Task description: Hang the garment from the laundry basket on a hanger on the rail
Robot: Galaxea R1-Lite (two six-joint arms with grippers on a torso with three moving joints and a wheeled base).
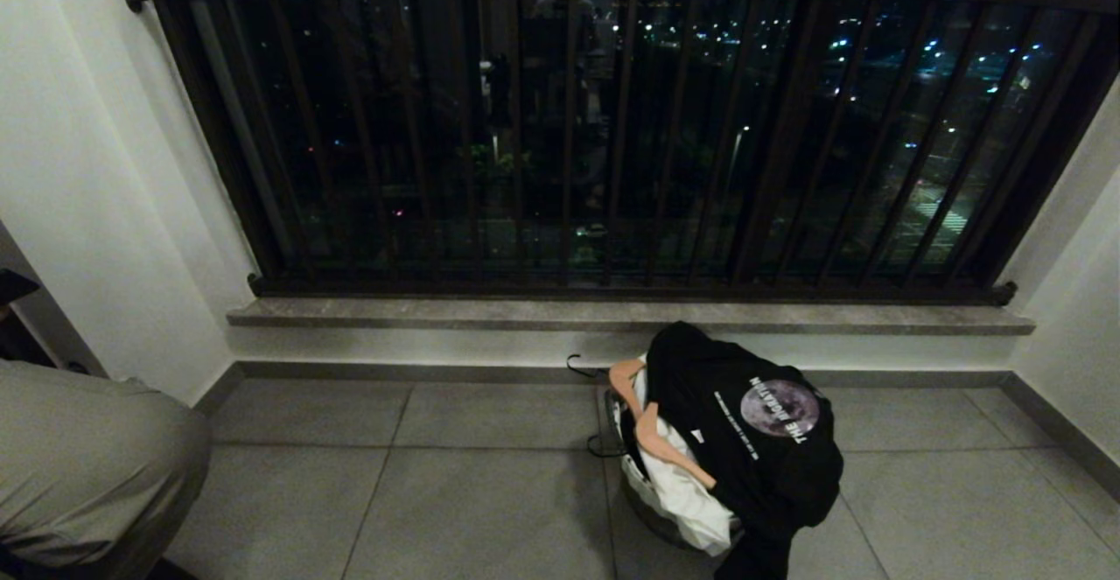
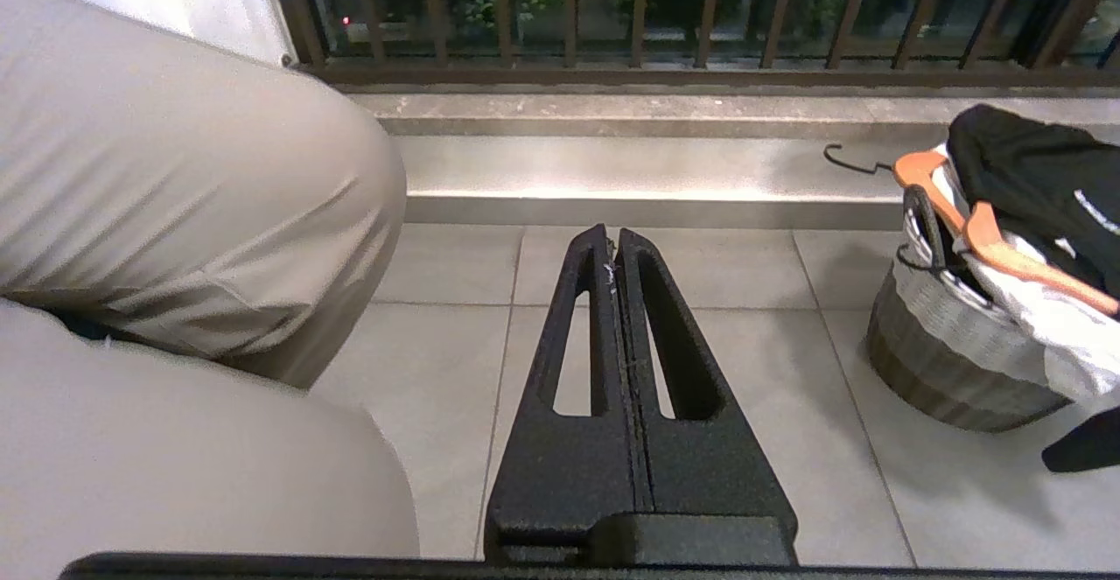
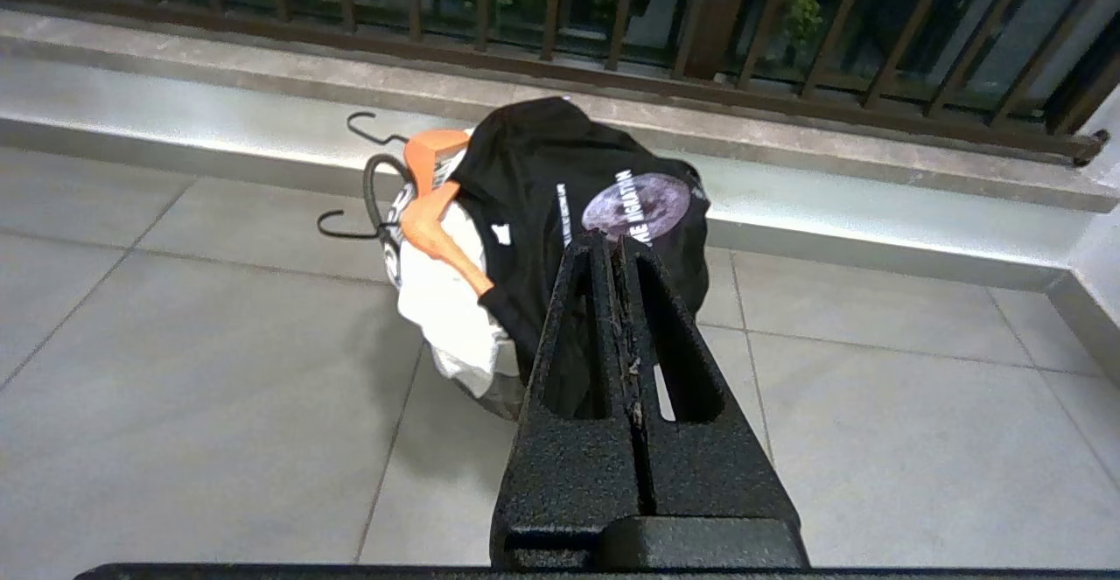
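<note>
In the head view the laundry basket (image 1: 652,497) stands on the tiled floor just before the stone ledge under the dark balcony railing (image 1: 612,134), and neither arm shows; a black T-shirt (image 1: 752,431) with a round moon print is heaped over the basket's top and spills down its side, white cloth (image 1: 682,484) under it, and orange hangers (image 1: 665,444) stick out beside the shirt. A person's leg in beige trousers (image 1: 87,457) sits well away from the basket, at the frame's edge. From the left wrist, the left gripper (image 2: 615,256) hangs over bare floor with its fingers pressed together and holding nothing – the basket (image 2: 945,361) is well off to one side. From the right wrist, the right gripper (image 3: 618,256) points toward the basket, fingers likewise closed on nothing, the black shirt (image 3: 560,195) and hangers (image 3: 433,213) lying beyond them. No pale rail appears anywhere – by my reading nothing is begun: garment ungrasped, hanger unfilled, hanging all still to do
</note>
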